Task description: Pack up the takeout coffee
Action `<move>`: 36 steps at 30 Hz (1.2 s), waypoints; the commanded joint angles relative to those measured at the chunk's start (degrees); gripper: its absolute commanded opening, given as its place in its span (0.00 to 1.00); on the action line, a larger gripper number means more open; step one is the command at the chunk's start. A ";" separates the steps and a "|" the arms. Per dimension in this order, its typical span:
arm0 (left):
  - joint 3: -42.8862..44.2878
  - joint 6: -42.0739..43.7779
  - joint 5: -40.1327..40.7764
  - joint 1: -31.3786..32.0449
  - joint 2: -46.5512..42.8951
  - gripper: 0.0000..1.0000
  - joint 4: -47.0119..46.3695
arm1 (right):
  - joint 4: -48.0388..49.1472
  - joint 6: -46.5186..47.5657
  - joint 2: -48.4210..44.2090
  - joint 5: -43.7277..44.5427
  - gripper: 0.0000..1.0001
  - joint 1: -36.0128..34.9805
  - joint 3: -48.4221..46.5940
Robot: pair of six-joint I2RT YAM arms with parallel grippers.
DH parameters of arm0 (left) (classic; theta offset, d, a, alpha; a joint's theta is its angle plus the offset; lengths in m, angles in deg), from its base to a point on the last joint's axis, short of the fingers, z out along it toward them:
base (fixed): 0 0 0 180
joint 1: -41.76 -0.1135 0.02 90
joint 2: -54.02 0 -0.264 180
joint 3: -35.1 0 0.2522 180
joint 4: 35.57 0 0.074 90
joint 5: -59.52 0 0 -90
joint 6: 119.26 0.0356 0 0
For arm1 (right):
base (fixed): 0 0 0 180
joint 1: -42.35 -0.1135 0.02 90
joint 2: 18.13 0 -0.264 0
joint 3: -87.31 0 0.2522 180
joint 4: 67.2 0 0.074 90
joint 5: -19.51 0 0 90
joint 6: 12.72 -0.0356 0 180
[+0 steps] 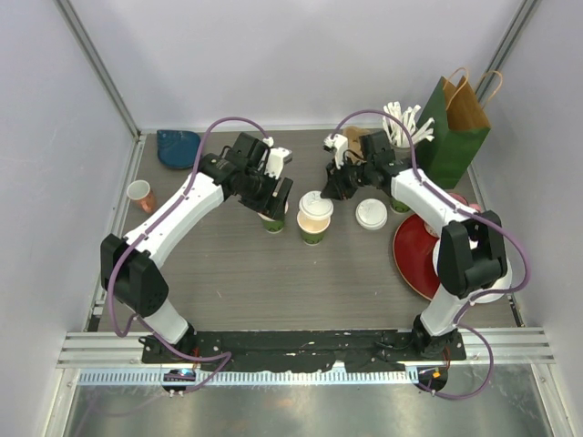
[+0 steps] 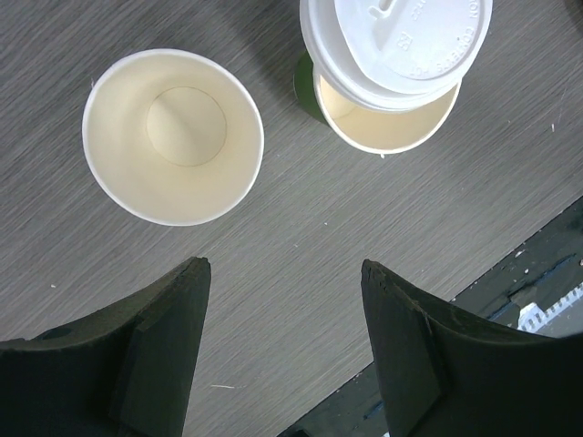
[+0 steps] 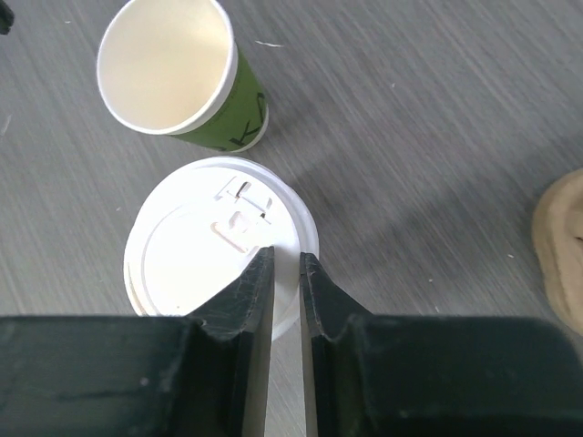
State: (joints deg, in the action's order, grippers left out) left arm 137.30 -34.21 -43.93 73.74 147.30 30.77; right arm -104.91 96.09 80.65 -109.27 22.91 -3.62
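Pinch by right gripper [image 3: 285,257] on the rim of a white lid [image 3: 196,259], jaws almost pressed together. Sitting crooked on the half-covered cup [image 2: 387,127], near the middle of the table [image 1: 273,273], part of the cream inside showing. Could tip or slide off if let go now, because not lined up with the cup's rim. Jaws of left gripper [image 2: 282,266] spread wide, holding nothing, just beside the open cup [image 2: 173,137]. Toward the right edge, a spare lid [image 1: 371,215] lying flat; at the far right corner, a green bag [image 1: 453,137]. Hard to tell if one lid or two stacked. Cup below hidden from the right wrist.
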 commanded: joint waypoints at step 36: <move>1.91 0.64 1.32 0.18 -0.20 0.71 -0.37 | 5.40 0.71 -8.61 19.36 0.01 -9.91 7.03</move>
State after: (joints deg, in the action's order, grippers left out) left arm 137.32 -34.15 -42.90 73.74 147.30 30.75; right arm -100.32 96.66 72.11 -88.42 13.40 4.77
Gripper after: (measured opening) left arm 0.714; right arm 0.198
